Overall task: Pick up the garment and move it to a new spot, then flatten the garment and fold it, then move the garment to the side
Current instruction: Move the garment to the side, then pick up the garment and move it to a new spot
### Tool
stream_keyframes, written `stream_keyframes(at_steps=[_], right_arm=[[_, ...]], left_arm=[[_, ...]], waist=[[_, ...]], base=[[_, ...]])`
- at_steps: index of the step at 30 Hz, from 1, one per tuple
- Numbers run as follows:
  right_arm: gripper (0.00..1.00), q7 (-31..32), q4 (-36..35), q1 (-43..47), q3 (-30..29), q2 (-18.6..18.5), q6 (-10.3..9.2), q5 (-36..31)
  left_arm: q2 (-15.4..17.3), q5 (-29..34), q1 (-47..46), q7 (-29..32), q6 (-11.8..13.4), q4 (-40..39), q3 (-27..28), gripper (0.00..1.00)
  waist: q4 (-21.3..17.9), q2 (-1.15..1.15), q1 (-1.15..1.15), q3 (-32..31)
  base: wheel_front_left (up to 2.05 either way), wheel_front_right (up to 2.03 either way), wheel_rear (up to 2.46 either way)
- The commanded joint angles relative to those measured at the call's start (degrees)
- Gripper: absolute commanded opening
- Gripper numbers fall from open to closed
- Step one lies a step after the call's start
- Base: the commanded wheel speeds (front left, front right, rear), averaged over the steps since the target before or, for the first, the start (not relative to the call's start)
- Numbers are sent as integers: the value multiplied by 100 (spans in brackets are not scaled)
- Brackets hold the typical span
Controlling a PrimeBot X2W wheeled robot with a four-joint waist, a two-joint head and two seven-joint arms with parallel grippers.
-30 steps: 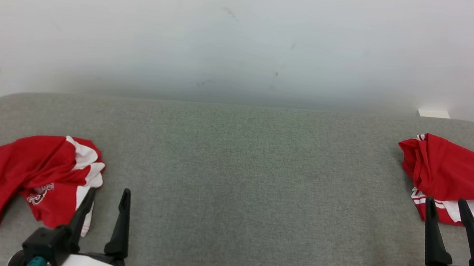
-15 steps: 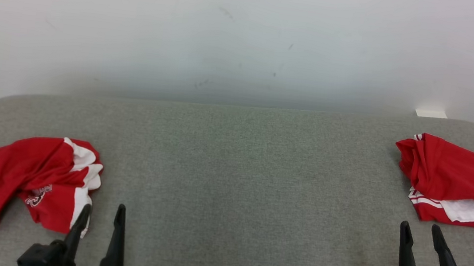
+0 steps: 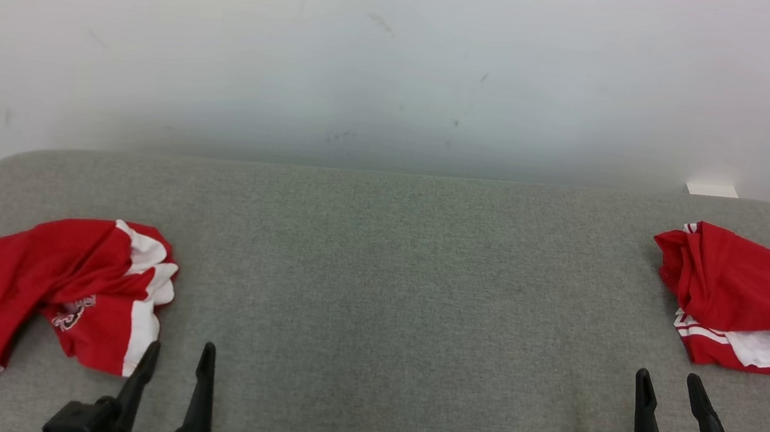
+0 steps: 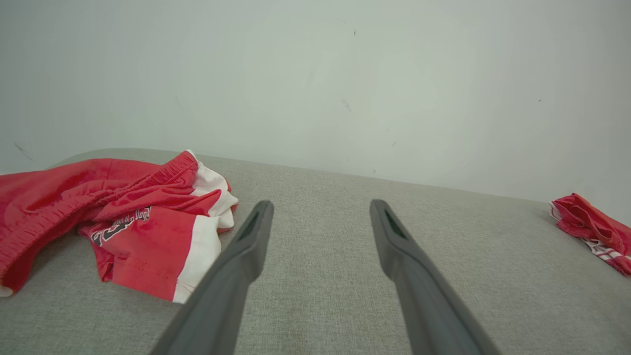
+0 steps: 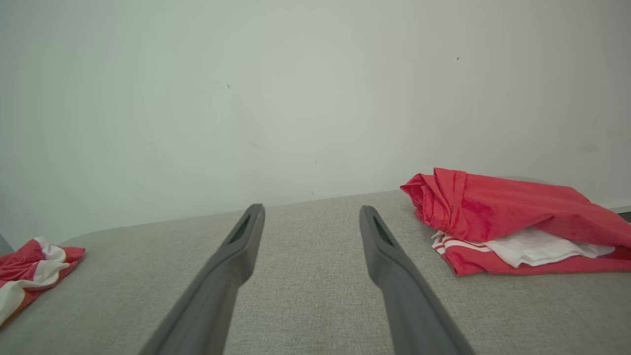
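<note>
Left gripper [image 3: 181, 347]: fingers spread wide, empty, just beside the crumpled red shorts [image 3: 21, 290]
Right gripper [image 3: 668, 377]: wide apart, empty, near the folded red garment [image 3: 746, 293]
Grey padded table [image 3: 406, 284]: garments lie at opposite ends

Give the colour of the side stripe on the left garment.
White stripe on red garment; clearest in left wrist view.

- Left end effector [image 3: 182, 345]: at 7 o'clock in the head view. The dark fingers point toward 12 o'clock, leaning slightly to 1. Jaws are spread wide and empty.
- Right end effector [image 3: 668, 376]: at 5 o'clock. The fingers lean toward 11 o'clock. Jaws are spread wide and empty.
</note>
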Motion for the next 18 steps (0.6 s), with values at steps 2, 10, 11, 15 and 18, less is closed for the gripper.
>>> stream_keyframes(at_steps=[2, 10, 11, 15, 18], right_arm=[[100, -15, 11, 94, 3, 4, -15, -53], [100, -15, 51, 58, 90, 29, -15, -28], [100, -15, 55, 51, 97, 26, -15, -24], [100, -15, 62, 11, 121, 10, -15, -28], [100, -15, 60, -17, 199, 41, -15, 99]], left_arm=[[19, -44, -5, 1, 7, 12, -12, 100], [19, -51, -11, 1, -3, -8, -3, 100], [19, -54, -16, 1, 0, -8, -6, 100], [20, -53, -44, 1, 2, 13, -26, 100], [20, -47, -81, 1, 2, 22, -30, 100]], waist=[[-6, 0, 0, 7], [-26, 0, 0, 36], [-26, 0, 0, 38], [4, 0, 0, 35], [93, 0, 0, 29]], base=[[0, 0, 0], [0, 0, 0], [0, 0, 0], [0, 0, 0], [0, 0, 0]])
